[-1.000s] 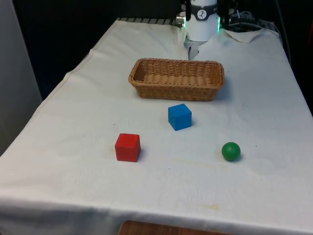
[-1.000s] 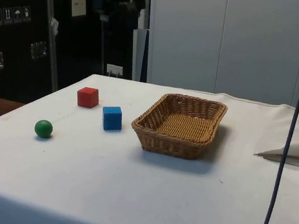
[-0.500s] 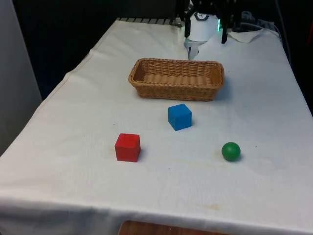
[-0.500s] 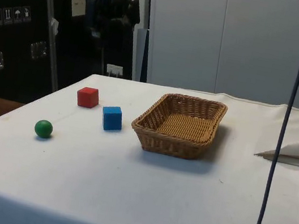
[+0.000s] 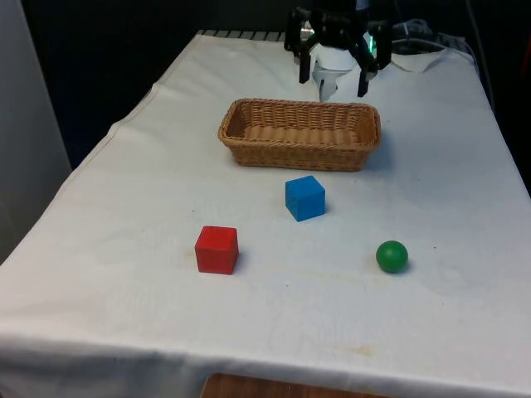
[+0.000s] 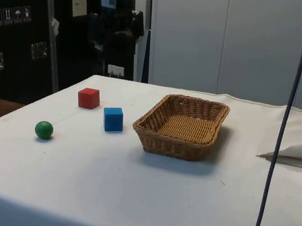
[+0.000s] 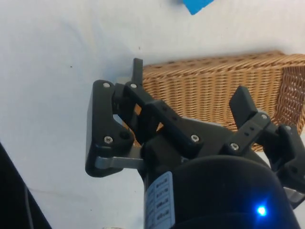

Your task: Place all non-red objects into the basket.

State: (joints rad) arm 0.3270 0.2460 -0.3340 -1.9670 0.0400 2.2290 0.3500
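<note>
The blue cube [image 5: 304, 197] is sitting on the white cloth [image 5: 149, 207] just at 6 o'clock from the basket [image 5: 299, 133]. The green ball [image 5: 392, 256] is lying at 4 o'clock from the cube, and the red cube [image 5: 216, 249] at 8 o'clock. The gripper [image 5: 332, 83] is hanging on the blue cube's side of the basket, its 2 fingers [image 7: 137, 71] wide apart with nothing between them. The side view is showing dark cabinets [image 6: 15, 21].

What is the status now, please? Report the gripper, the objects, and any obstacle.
Gripper open, empty, above the table on the blue cube's side of the basket. Blue cube and green ball on the cloth, outside the basket; red cube too. No obstacle between them.
</note>
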